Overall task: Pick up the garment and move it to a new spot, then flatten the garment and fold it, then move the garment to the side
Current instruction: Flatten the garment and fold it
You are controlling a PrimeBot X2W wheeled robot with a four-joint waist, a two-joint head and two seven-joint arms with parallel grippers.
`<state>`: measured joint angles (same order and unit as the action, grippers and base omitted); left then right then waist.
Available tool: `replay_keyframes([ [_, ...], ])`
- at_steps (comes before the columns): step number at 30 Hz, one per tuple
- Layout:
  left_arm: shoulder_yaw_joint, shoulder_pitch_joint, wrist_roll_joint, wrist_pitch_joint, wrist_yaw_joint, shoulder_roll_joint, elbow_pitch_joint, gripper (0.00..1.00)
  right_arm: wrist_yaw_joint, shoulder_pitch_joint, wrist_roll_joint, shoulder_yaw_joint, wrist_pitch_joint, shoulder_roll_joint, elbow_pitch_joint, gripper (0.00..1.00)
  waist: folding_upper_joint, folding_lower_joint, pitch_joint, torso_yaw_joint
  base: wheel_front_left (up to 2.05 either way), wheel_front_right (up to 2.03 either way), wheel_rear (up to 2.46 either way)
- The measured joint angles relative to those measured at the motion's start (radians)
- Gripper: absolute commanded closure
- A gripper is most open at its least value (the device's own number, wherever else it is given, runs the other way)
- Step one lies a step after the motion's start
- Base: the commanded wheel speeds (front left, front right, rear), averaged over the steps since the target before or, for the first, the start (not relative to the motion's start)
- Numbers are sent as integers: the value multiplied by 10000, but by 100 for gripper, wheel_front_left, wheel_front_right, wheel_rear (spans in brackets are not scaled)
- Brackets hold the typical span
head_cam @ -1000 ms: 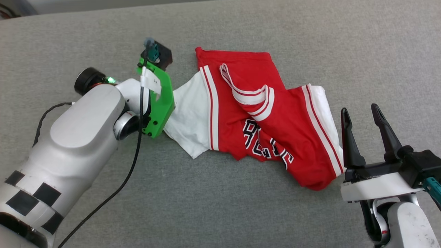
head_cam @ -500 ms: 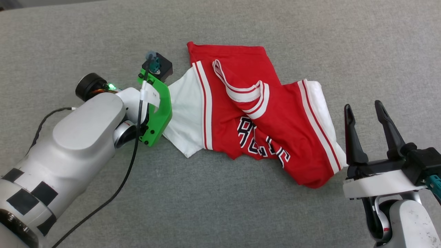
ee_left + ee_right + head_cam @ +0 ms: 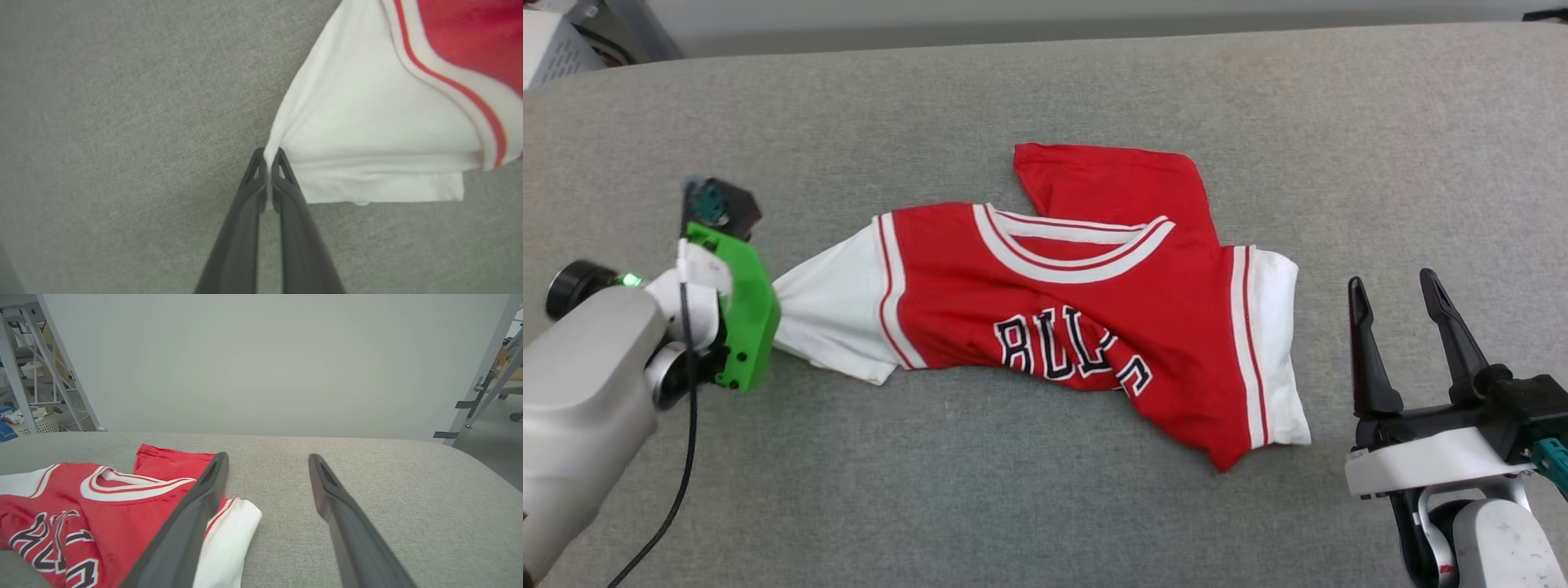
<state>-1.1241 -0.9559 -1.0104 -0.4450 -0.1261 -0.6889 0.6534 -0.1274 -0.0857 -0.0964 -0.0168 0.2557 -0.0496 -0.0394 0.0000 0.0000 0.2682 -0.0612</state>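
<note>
Two dark fingers of the left end effector [image 3: 267,157] were pressed together on the edge of a white sleeve [image 3: 367,134] of the red jersey-style T-shirt [image 3: 1094,318] with black chest lettering, which lay rumpled in the middle of the grey fabric-covered tabletop [image 3: 1029,506]. The right end effector [image 3: 1391,279] stood spread wide and empty, just beside the other white sleeve [image 3: 1278,343].

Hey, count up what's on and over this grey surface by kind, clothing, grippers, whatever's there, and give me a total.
Clothing: 1, the garment, red and white, lying rumpled.
Grippers: 2, the left gripper shut on the garment's white sleeve, the right gripper open beside the garment.
Surfaces: 1, the grey surface.
Total: 4.
</note>
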Motion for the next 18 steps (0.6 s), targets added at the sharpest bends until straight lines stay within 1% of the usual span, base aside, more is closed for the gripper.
replay_keyframes([
  [1, 31, 123, -169, 0, 48, -77, 59, 100, 2, 24, 21, -4, 0, 0, 0, 0, 0, 0, -38, 47, 0, 0, 0],
  [6, 113, 593, -336, 71, 353, -449, 384, 100, 2, 33, 132, -63, 0, 2, 15, 0, 0, 0, -97, 149, 0, 0, 0],
  [10, 199, 928, -445, 380, 527, -479, 575, 100, 2, 35, 188, -165, 0, 0, 81, 0, 0, 0, -114, 151, 0, 0, 0],
  [11, 228, 999, -451, 602, 604, -433, 604, 69, 2, 37, 224, -209, 0, 0, 104, 0, 0, 0, -140, 160, 0, 0, 0],
  [12, 297, 1065, -451, 924, 706, -368, 631, 0, 2, 41, 238, -240, 0, -2, 128, 0, 0, 0, -178, 175, 0, 0, 0],
  [16, 554, 1274, -374, 2389, 999, -111, 616, 0, 0, 44, 297, -290, 0, -105, 146, 0, 0, 0, -398, 236, 0, 0, 0],
  [18, 767, 1394, -163, 3634, 1384, -13, 504, 0, 0, 33, 307, -328, 0, -265, 104, 0, 0, 0, -555, 278, 0, 0, 0],
])
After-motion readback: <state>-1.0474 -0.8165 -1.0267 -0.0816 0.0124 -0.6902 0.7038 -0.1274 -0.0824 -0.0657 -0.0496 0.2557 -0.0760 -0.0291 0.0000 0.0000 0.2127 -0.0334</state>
